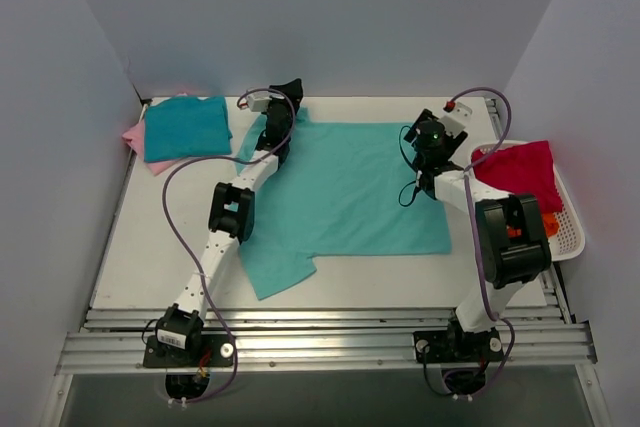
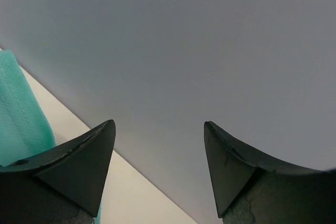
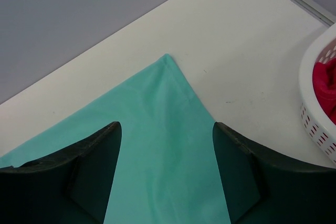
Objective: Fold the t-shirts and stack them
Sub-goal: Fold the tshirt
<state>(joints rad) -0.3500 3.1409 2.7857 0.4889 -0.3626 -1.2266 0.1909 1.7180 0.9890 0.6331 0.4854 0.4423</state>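
Overhead: the mint tee point(image 1: 350, 192) lies spread flat in the middle of the table point(image 1: 150, 267). The left gripper point(image 1: 288, 95) is at its far-left corner and the right gripper point(image 1: 428, 147) at its far-right corner. A folded teal tee point(image 1: 185, 127) sits on a pink tee point(image 1: 133, 137) far left. A crimson tee point(image 1: 520, 169) waits in the basket point(image 1: 572, 232) at right. Left wrist: fingers point(image 2: 79, 166) apart and empty, aimed at the wall point(image 2: 210, 51), with the cloth off to the left. Right wrist: fingers point(image 3: 89, 161) apart, directly above the corner. Risk: the left gripper closes on nothing, so only one corner lifts and the fold skews.
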